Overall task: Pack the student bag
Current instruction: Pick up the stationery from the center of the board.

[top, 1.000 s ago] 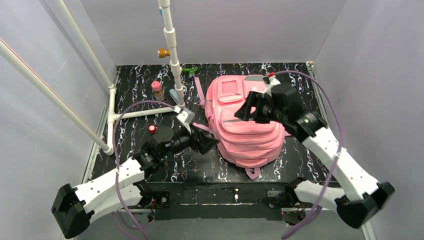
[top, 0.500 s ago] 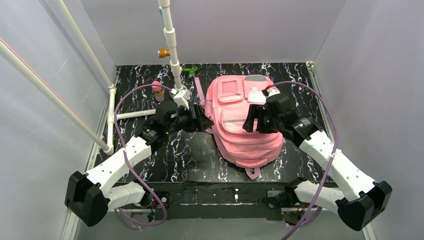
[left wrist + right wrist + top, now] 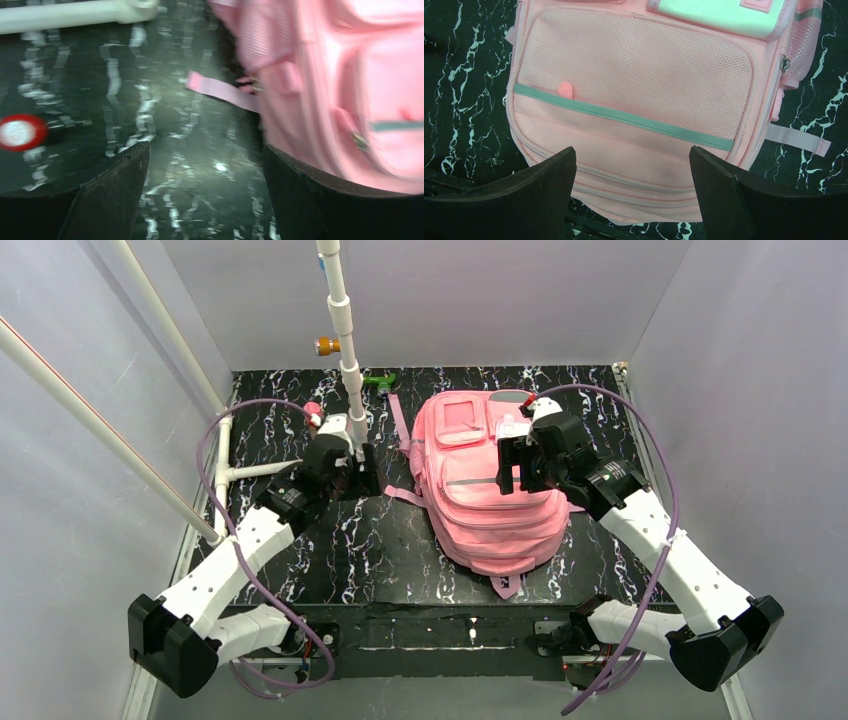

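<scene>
The student bag [image 3: 490, 490], a pink fabric backpack, lies flat and front-up right of centre on the black, white-veined tabletop [image 3: 400, 550], its top toward the far wall. Bare tabletop runs along its left side and near edge. On the right a narrower strip, crossed by the right arm, separates it from the enclosure's grey walls [image 3: 720, 390].

The right gripper [image 3: 512, 465] hovers over the bag's upper front, jaws spread wide and holding nothing. Its wrist camera looks down on a rounded mesh pocket [image 3: 634, 75] edged by a grey-green band [image 3: 624, 117]. The left gripper [image 3: 352, 478], likewise released and empty, hangs well above the tabletop just left of the bag, near a flat pink webbing strap [image 3: 222, 92] trailing from the bag's side.

A white pipe frame [image 3: 345, 330] rises just behind that gripper, carrying an orange fitting [image 3: 325, 345]. A pink-capped bottle [image 3: 313, 412], partly hidden by the arm, and a green object [image 3: 380, 381] sit toward the far edge. A blurred, red-rimmed round object [image 3: 19, 131] lies beside the left gripper's fingers [image 3: 110, 195].
</scene>
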Controlling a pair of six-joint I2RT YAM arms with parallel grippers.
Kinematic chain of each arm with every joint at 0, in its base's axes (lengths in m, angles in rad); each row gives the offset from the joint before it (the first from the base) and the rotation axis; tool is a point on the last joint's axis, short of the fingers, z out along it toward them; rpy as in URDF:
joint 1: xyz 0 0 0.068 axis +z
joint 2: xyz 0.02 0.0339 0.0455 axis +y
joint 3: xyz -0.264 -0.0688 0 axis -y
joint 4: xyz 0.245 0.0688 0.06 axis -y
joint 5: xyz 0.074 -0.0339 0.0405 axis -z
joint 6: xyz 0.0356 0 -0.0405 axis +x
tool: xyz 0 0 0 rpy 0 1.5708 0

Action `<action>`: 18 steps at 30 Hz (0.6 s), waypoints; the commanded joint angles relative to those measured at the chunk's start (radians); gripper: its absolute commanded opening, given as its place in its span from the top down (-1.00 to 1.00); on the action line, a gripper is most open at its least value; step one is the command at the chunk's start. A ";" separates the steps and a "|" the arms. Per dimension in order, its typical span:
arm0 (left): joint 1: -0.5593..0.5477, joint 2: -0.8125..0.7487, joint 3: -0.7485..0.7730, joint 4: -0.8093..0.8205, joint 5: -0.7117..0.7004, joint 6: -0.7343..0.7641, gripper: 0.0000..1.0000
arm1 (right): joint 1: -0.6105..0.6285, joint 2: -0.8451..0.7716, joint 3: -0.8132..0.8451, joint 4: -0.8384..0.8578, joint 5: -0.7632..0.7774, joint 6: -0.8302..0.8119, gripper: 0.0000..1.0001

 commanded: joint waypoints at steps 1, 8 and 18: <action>0.146 0.041 0.027 -0.181 -0.197 0.094 -0.65 | -0.003 -0.009 0.026 0.024 0.009 -0.040 -0.81; 0.332 0.117 -0.019 -0.089 -0.258 0.094 -0.73 | -0.003 -0.039 -0.016 0.053 -0.048 -0.020 -0.82; 0.369 0.231 -0.073 -0.072 -0.380 -0.028 -0.68 | -0.003 -0.072 -0.016 0.046 -0.129 -0.001 -0.82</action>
